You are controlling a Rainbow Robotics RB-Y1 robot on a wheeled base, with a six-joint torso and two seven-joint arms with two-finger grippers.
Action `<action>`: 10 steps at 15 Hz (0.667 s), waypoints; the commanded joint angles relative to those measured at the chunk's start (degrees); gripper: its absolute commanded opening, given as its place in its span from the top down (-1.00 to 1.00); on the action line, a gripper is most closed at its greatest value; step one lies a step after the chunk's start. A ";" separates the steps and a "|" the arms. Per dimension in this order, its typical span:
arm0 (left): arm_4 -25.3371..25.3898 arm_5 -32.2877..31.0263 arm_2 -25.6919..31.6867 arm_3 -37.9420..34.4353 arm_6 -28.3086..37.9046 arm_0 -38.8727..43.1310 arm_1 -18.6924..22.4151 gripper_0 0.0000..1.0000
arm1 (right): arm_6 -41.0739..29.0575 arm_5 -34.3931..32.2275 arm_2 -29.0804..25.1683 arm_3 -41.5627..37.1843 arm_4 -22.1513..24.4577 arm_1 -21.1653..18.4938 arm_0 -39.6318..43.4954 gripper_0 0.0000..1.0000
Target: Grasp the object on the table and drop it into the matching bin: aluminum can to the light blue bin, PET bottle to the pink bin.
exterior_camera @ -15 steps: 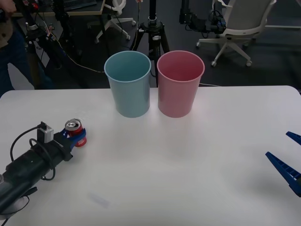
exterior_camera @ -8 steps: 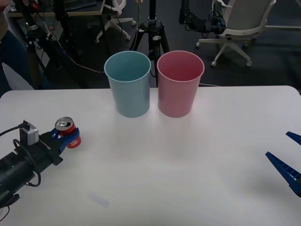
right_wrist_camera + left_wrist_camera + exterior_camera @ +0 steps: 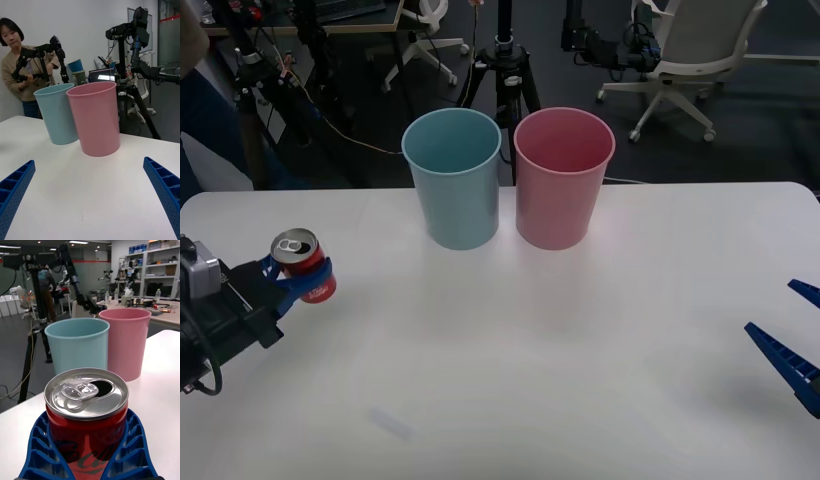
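My left gripper [image 3: 302,278] is shut on the red aluminum can [image 3: 302,263], held upright above the white table [image 3: 510,360] at its far left. In the left wrist view the can [image 3: 87,416] shows its silver lid with an open tab hole, and blue fingers [image 3: 131,442] wrap both its sides. The light blue bin [image 3: 452,177] and the pink bin [image 3: 563,177] stand side by side at the table's back middle, well to the right of the can. My right gripper [image 3: 792,340] rests open at the right edge, fingers [image 3: 165,187] spread wide.
Tripods, cables and office chairs [image 3: 690,50] fill the floor behind the table. A person [image 3: 22,75] stands behind the table's far left corner. The tabletop stretches bare between the can and the bins [image 3: 78,345].
The left gripper has lifted the can off the table and carried it up and to the left. The right arm has not moved.
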 commanded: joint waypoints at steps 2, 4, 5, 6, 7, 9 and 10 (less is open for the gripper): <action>0.11 0.11 0.18 -3.48 5.84 -3.84 5.03 1.00 | 0.00 0.00 0.00 0.00 0.00 0.00 0.00 -1.00; 0.03 0.46 0.09 -3.65 10.94 -7.80 8.54 1.00 | 0.00 0.00 0.00 0.00 0.00 0.00 0.00 -1.00; 0.11 1.25 0.09 -3.65 12.61 -9.12 10.04 1.00 | 0.00 0.00 0.00 0.00 0.00 0.00 0.00 -1.00; 0.03 2.22 0.09 -3.65 14.36 -10.52 11.62 1.00 | 0.00 0.00 0.00 0.00 0.00 0.00 0.00 -1.00; 0.03 3.01 0.09 -3.65 16.21 -12.11 13.46 1.00 | 0.00 0.00 0.00 0.00 0.00 0.00 0.00 -1.00; 0.03 3.36 -0.09 -3.65 20.87 -15.36 14.87 1.00 | 0.00 0.00 0.00 0.00 0.00 0.00 0.00 -1.00; -0.59 3.36 -0.70 -3.56 23.15 -17.29 14.87 1.00 | 0.00 0.00 0.00 0.00 0.00 0.00 0.00 -1.00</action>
